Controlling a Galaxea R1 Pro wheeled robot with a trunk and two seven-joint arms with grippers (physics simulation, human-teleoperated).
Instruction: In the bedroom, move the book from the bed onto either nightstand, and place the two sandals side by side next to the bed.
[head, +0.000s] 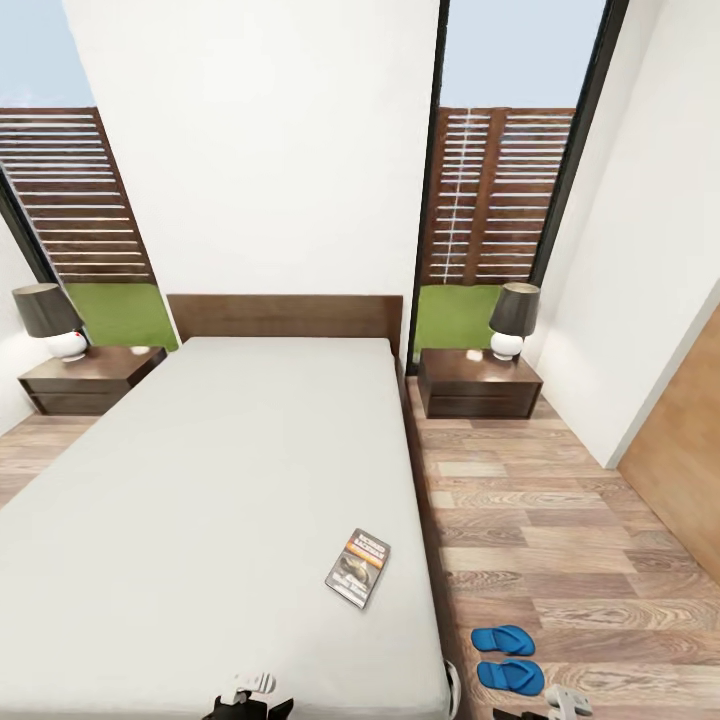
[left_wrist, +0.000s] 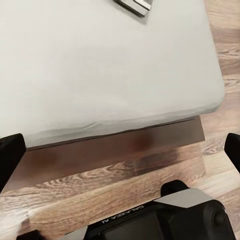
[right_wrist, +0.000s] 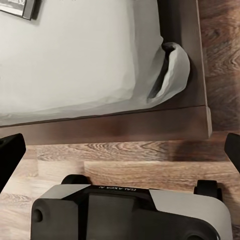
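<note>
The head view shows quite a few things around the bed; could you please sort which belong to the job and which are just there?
Belong to the job:
book on the bed
two sandals on the floor right of the bed
left nightstand
right nightstand

Just there:
left lamp
right lamp
fence outside the windows

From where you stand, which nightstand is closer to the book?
The right-hand nightstand, on the sandals' side of the bed; the book lies near that edge.
</note>
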